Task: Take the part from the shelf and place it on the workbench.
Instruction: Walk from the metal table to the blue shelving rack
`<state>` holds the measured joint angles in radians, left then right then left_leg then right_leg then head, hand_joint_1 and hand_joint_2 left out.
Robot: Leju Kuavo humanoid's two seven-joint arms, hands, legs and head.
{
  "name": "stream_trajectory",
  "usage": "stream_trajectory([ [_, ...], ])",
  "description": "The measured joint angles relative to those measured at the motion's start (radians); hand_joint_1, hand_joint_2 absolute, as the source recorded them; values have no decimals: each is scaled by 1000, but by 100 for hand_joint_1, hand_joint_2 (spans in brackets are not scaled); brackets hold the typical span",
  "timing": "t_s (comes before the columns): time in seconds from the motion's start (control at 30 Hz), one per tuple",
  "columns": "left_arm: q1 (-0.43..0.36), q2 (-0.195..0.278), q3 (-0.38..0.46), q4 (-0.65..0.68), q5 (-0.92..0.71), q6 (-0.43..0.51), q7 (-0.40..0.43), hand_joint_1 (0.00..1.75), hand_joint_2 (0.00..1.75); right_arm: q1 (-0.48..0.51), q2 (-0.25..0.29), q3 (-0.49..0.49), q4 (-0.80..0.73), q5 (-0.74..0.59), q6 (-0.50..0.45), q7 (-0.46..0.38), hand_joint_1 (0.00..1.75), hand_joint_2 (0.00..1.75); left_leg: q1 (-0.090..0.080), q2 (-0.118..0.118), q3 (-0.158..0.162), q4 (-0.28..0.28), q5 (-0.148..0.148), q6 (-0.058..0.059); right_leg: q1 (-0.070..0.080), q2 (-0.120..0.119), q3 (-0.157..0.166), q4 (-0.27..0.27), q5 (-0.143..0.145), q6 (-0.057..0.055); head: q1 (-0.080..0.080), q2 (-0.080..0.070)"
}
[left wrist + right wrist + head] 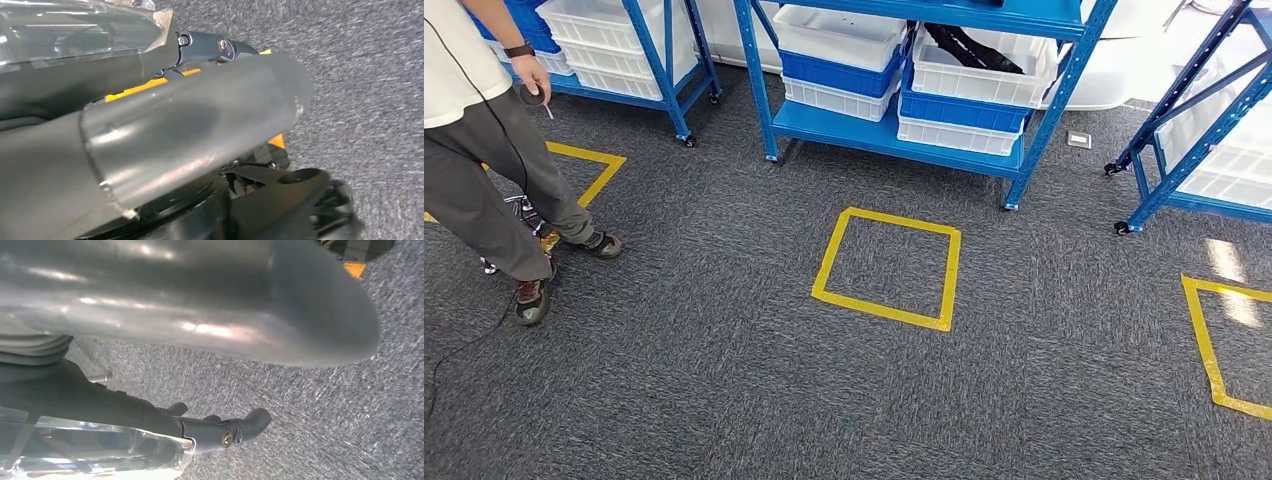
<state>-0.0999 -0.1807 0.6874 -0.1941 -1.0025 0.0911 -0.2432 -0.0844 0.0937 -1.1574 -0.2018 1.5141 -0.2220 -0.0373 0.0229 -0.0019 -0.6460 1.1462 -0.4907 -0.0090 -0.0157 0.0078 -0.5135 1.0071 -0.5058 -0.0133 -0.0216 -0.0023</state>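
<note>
My left hand (pixel 200 125) shows a thick, smooth grey thumb with scuffed edges and dark fingers pinned by a brass-coloured screw, and my right hand (pixel 215 305) matches it, clear tape wrapped over its dark cover.

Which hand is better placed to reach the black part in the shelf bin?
Neither yet, marginally the right: the black part lies right of centre on the shelf. Both left hand and right hand hang over carpet, holding nothing.

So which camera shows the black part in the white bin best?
The head view: the black part lies in a white bin on the blue shelf. Both wrist views look down at grey carpet, with a bit of yellow tape.
</note>
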Motion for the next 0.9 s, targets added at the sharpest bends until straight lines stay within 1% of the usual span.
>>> stream_trajectory([
  [0.03, -1, 0, 0, 0, 0, -1, 0, 0, 0, 0, 0, 0, 0, 0, 0, 0, 0, 0, 0, 0, 22, -48, 18, 1, 2, 0, 2, 0, -4, 5, 0, 0],
  [0.1, -3, 0, 0, 0, 0, -3, 0, 0, 0, -1, 0, 0, 0, 0, 0, 0, 0, 0, -4, -1, 50, -106, 29, 8, 9, 0, 2, 0, -14, 17, 1, 0],
  [0.17, -4, 0, 0, 0, 0, -3, 0, 0, 0, -2, -1, 0, 0, 0, 0, 0, 0, 0, -11, -4, 53, -110, 23, 21, 11, 0, 3, -4, -18, 28, 0, 0],
  [0.23, -3, -1, 0, 0, 0, -3, 0, 0, 0, -3, -1, 0, 0, 0, 0, 0, 0, 0, -12, -4, 59, -119, 25, 37, 10, -2, 5, 3, -25, 38, 0, 0],
  [0.27, -3, -1, 0, 0, 0, -3, 0, 0, 0, -3, -2, 0, 0, 0, 0, 0, 0, 0, -11, -4, 62, -123, 27, 44, 9, -2, -5, 28, -38, 40, 1, 0],
  [0.3, -4, -2, 0, 0, 0, -3, 0, 0, 0, -3, -2, 0, 0, 0, 0, 0, 0, 0, -9, -3, 65, -127, 28, 51, 8, -3, -27, 74, -59, 40, 1, 0],
  [0.37, -5, -2, 0, 0, 0, -3, 0, 0, 0, -2, -1, 0, 0, 0, 0, 0, 0, 0, -12, -2, 67, -127, 23, 59, 5, -3, -102, 207, -109, 36, 2, 0],
  [0.4, -5, -2, 0, 0, 0, -3, 0, 0, 0, -1, -1, 0, 0, 0, 0, 0, 0, 0, -13, -2, 69, -127, 21, 61, 4, -3, -137, 260, -122, 38, 2, 0],
  [0.43, -4, -2, 0, 0, 0, -3, 0, 0, 0, 1, -1, 0, 0, 0, 0, 0, 0, 0, -14, -3, 71, -127, 18, 62, 4, -3, -157, 283, -119, 43, 2, 0],
  [0.47, -3, -2, 0, 0, 0, -4, 0, 0, 0, 1, -2, 0, 0, 0, 0, 0, 0, 0, -14, -5, 75, -127, 15, 61, 4, -3, -156, 263, -98, 50, 2, 0],
  [0.5, -3, -2, 0, 0, 0, -4, 0, 0, 0, 1, -3, 0, 0, 0, 0, 1, 0, 0, -14, -6, 81, -127, 12, 59, 4, -4, -137, 207, -64, 57, 2, 0],
  [0.53, -3, -3, 1, 0, 0, -5, 0, 0, 0, 1, -4, 0, 0, 0, 0, 1, 0, 0, -15, -8, 86, -127, 8, 56, 3, -5, -108, 133, -27, 61, 3, 0],
  [0.57, -3, -4, 1, 0, 1, -6, 0, 0, 0, 0, -4, 0, 0, 1, 0, 1, 0, 0, -17, -8, 91, -126, 2, 52, 6, -6, -83, 68, 3, 60, 3, 0],
  [0.6, -3, -4, 1, 0, 1, -6, 0, 0, 0, -1, -5, 0, 0, 2, 0, 1, 0, 0, -19, -8, 96, -125, -4, 46, 9, -7, -65, 27, 22, 55, 4, 0],
  [0.63, -4, -5, 1, 0, 1, -8, -1, 0, 0, -1, -5, 1, 0, 2, 0, 0, 0, 0, -20, -8, 98, -126, -8, 41, 12, -8, -56, 9, 29, 46, 3, 0],
  [0.67, -4, -5, 1, 0, 2, -10, -2, 0, 0, -2, -5, 1, 0, 3, 0, 0, 0, 0, -21, -8, 101, -127, -12, 35, 16, -7, -54, 8, 29, 38, 3, 0],
  [0.73, -5, -4, 1, 0, 2, -14, -4, 0, 0, -2, -6, 1, 0, 2, 0, 1, 0, 0, -17, -6, 104, -124, -18, 24, 9, -6, -44, 2, 31, 22, 3, 0],
  [0.77, -5, -4, 1, 0, 2, -15, -5, 0, 0, -1, -6, 2, 0, 2, 0, 1, 0, 0, -16, -5, 98, -107, -29, 19, 4, -6, -39, -2, 31, 15, 2, 0],
  [0.8, -6, -4, 1, 0, 2, -17, -6, 0, 0, -1, -6, 2, 0, 2, 0, 1, 0, 0, -14, -4, 80, -68, -49, 13, -1, -6, -32, -6, 30, 8, 1, 0],
  [0.83, -5, -3, 1, 0, 2, -20, -7, 0, 0, -1, -7, 2, 0, 2, 0, 1, 0, 0, -12, -4, 49, -8, -75, 8, -1, -7, -27, -7, 26, 2, 0, 0],
  [0.87, -4, -3, 2, 0, 2, -22, -7, 0, 0, -1, -7, 3, 0, 2, 0, 1, 0, 0, -11, -3, 10, 61, -102, 3, 0, -7, -22, -7, 21, -5, 0, 0],
  [0.9, -3, -3, 2, 0, 2, -24, -8, 0, 0, -1, -7, 3, 0, 3, 0, 1, 0, 0, -9, -3, -27, 120, -118, -1, 1, -7, -18, -7, 17, -8, 0, 0],
])
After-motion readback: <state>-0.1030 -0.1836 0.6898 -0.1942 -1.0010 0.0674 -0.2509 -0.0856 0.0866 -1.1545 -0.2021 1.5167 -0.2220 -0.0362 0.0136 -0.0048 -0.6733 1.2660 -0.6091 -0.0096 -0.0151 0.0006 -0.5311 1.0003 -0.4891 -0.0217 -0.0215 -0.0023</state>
